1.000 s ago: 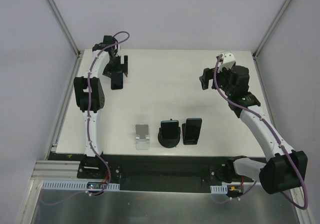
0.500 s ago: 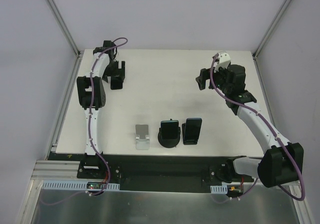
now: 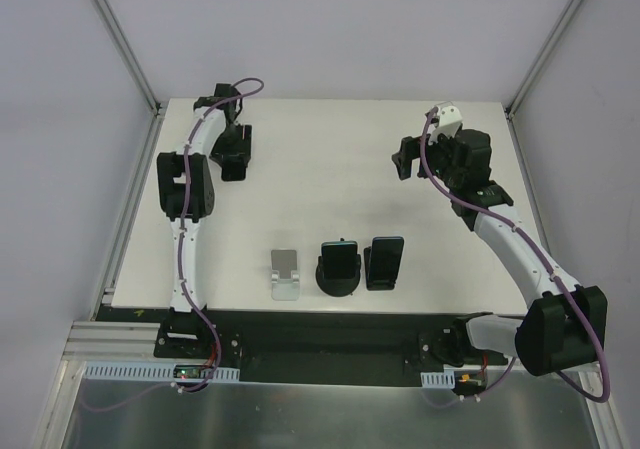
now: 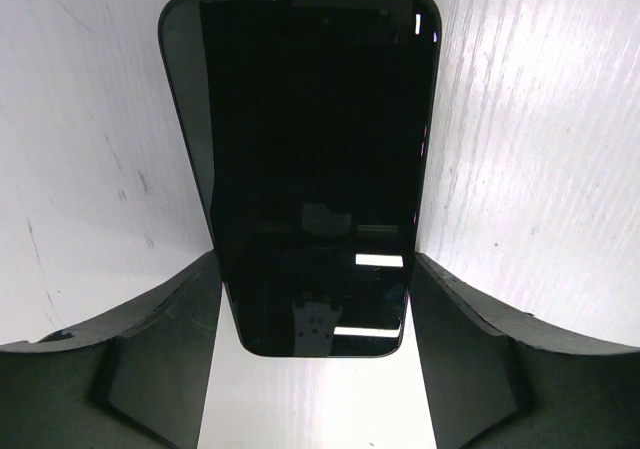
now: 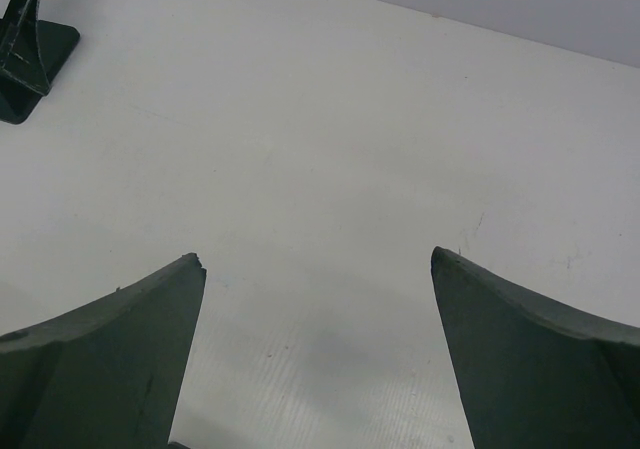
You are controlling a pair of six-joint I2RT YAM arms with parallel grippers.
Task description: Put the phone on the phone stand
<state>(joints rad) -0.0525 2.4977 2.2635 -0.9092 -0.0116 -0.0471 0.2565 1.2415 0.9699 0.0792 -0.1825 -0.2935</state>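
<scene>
**A:** What has changed on the left?

**B:** The left gripper (image 4: 312, 269) has dropped onto the phone (image 4: 310, 159), which lies flat, screen up, near the far-left corner of the table (image 3: 330, 184). A second ago the wrist sat higher and more of the phone showed beneath it. I read this as the grasp being set, with the carry to the stand yet to come.

**A:** How do its fingers (image 4: 160, 359) stand?

**B:** They are spread to about the phone's width, one on each long edge of its nearer end. Their upper corners look to meet the edges, but I cannot tell whether they are pressing or only alongside. The phone is flat on the surface, not lifted.

**A:** Where must it go?

**B:** Along the near edge, left to right, are a silver stand (image 3: 286, 273) that is bare, a round black stand (image 3: 338, 281) with a handset in it, and a second black stand (image 3: 383, 277) also filled. The silver one looks like the free place. It is well apart from the phone, so a long haul towards the near edge is needed.

**A:** And the right side?

**B:** The right gripper (image 3: 408, 159) shifted a little leftward a second ago and has since held still, over the right half of the table towards the far edge. Its fingers (image 5: 110, 359) are spread wide with only bare table between them, gripping nothing.
</scene>
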